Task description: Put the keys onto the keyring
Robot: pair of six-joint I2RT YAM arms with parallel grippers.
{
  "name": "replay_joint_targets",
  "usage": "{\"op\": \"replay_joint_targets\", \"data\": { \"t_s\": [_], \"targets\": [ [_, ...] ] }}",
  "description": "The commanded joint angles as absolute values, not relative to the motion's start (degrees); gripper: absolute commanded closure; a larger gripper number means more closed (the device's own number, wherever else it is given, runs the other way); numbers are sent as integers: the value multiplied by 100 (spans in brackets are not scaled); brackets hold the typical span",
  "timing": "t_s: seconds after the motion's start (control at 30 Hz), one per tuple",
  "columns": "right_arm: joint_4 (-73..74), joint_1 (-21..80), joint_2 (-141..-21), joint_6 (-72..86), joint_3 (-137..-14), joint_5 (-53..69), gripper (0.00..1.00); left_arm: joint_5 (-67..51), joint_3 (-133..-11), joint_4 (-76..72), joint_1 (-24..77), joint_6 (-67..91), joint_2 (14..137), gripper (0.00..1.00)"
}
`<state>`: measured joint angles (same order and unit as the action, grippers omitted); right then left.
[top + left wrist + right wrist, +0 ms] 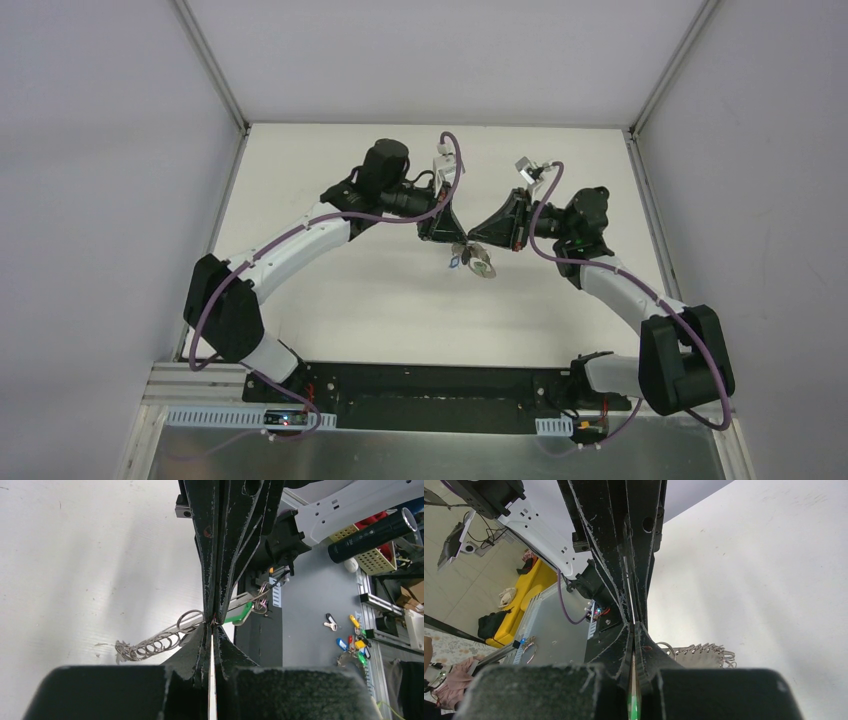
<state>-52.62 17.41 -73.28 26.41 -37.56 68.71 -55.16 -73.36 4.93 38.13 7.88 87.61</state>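
Both grippers meet tip to tip above the middle of the white table (330, 290). My left gripper (212, 625) is shut, its tips pinching a thin wire ring of the keyring (150, 645), whose silvery chain of rings trails off to the left. The right gripper (633, 626) is shut on the keyring; the green key (241, 614) shows between its jaws. In the top view the keyring (482, 265) hangs just below the two grippers, with a small blue key (455, 262) beside it. The black key hangs between the blue and green keys.
Grey enclosure walls (100, 200) ring the table. Beyond the table's edge in the left wrist view lie several spare keys with coloured tags (352, 641), a black torch (372, 530) and a yellow perforated basket (380, 555). The arms' black base plate (430, 400) runs along the near edge.
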Motion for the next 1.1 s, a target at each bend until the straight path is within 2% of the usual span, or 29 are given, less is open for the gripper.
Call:
{"op": "replay_joint_targets", "data": {
  "t_s": [0.0,0.13,0.27,0.5,0.7,1.07],
  "targets": [
    [-5342,1819,-7163,2469,-3805,6876,100,-5679,-7482,-314,3876,1137,8743,100],
    [-5209,1800,-7147,2327,-3816,6874,100,-5492,-7430,-253,3876,1159,8633,100],
    [-4713,1741,-7071,1850,-3923,6987,100,-5250,-7652,768,3885,406,8477,100],
    [-3208,1742,-6970,623,-4220,7281,90,-4641,-8221,2482,4058,-1033,8219,100],
    [-3068,1815,-6956,522,-4283,7379,87,-4455,-8334,2847,4195,-1409,8230,100],
    [-2934,1920,-6908,474,-4508,7592,74,-4389,-8473,3146,4341,-1692,8331,100]
  ]
}}
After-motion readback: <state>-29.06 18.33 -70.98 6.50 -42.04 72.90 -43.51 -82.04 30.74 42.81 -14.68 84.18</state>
